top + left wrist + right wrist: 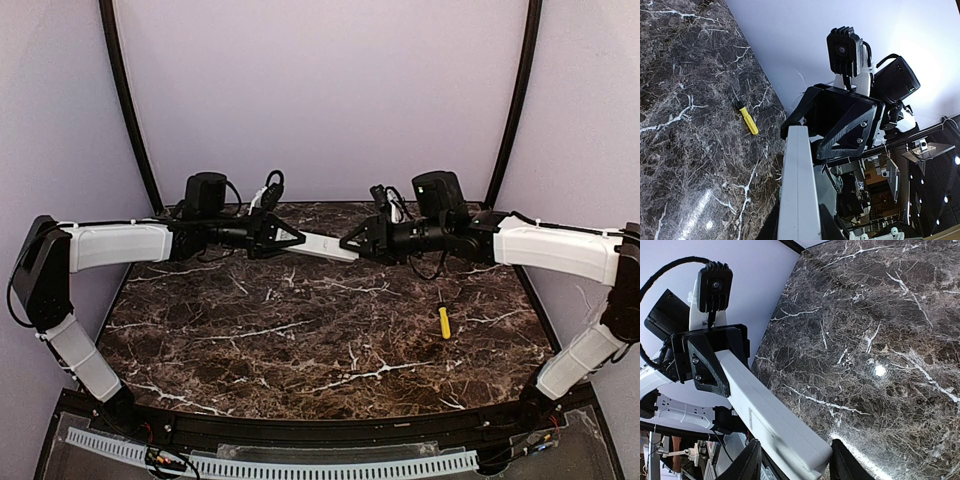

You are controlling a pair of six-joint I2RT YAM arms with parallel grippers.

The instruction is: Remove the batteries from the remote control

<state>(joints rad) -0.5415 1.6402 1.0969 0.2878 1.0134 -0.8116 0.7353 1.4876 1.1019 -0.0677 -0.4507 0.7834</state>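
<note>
The remote control (326, 245), a slim white bar, hangs in the air over the back of the table, held at its left end. My left gripper (297, 238) is shut on its left end and my right gripper (351, 243) is still closing around its right end. In the left wrist view the remote (799, 185) runs up between my fingers, narrow edge toward the camera. In the right wrist view the remote (771, 412) shows its back, with the outline of a closed cover (762, 424). The batteries are hidden.
A yellow-handled screwdriver (444, 320) lies on the dark marble table (300, 350) at the right, below my right arm. It also shows in the left wrist view (747, 120). A purple backdrop wall (320, 90) stands just behind the table.
</note>
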